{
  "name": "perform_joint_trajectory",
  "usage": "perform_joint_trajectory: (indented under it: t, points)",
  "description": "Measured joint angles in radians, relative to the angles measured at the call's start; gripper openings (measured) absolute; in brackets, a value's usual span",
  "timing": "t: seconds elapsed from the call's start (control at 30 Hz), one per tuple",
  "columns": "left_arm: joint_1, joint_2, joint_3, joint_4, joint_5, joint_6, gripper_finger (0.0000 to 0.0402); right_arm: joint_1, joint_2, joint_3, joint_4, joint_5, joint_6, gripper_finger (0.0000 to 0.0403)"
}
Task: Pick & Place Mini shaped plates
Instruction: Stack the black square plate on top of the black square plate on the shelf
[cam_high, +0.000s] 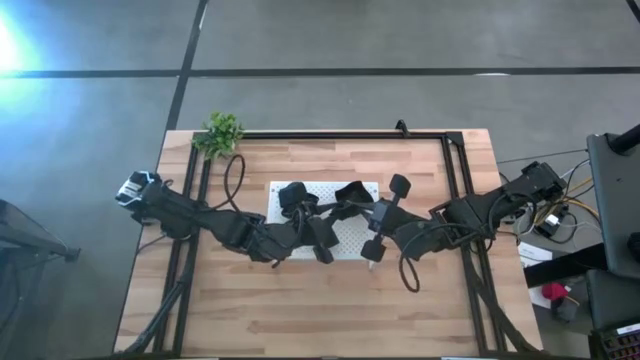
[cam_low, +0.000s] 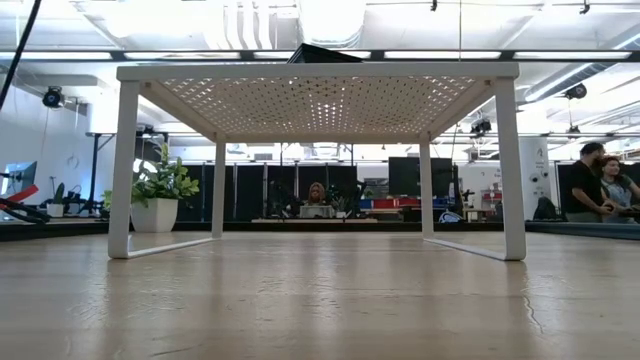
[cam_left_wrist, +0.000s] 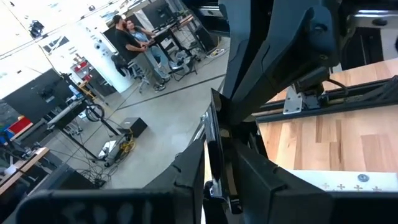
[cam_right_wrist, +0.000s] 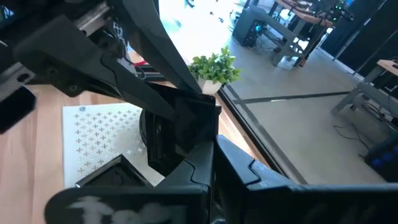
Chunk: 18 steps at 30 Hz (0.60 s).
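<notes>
Fingers (cam_left_wrist: 186, 177) of the left gripper (cam_left_wrist: 217, 171) sit close on either side of a thin black mini shaped plate (cam_left_wrist: 215, 140), which stands on edge btwn them. It isn't pinched yet, w/ a small gap still left. Right gripper (cam_right_wrist: 214, 171) has its fingers pressed together, and tbh I can't tell if anything thin is caught in them.

From above, both grippers meet nose to nose over the middle of the white perforated board (cam_high: 352, 238), so the plate is up in the air over that board, not lying on it. Board is a little raised stand on legs, sitting mid-surface on the wooden surface (cam_high: 300, 310).

Further back, a small green plant (cam_high: 221, 132) is at the far left corner. Beyond the surface it's an open office w/ ppl (cam_low: 603, 180) standing off to one side.
</notes>
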<state>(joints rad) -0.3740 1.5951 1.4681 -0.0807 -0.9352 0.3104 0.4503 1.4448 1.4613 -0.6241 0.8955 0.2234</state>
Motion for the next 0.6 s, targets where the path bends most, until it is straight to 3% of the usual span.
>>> perform_joint_trajectory:
  t: [0.17,0.37,0.6]
  points:
    - [0.0,0.0,0.0,0.0,0.0,0.004,0.0071,0.0,0.0,0.001,0.01,-0.001,-0.012,0.0008]
    - [0.002,0.0,0.0,0.001,-0.009,0.006,0.0009,0.001,0.0,0.001,0.01,-0.002,-0.024,0.0009]
    - [0.008,0.0,-0.001,0.003,-0.009,0.009,0.0002,0.001,0.0,0.001,0.011,-0.002,-0.057,0.0009]
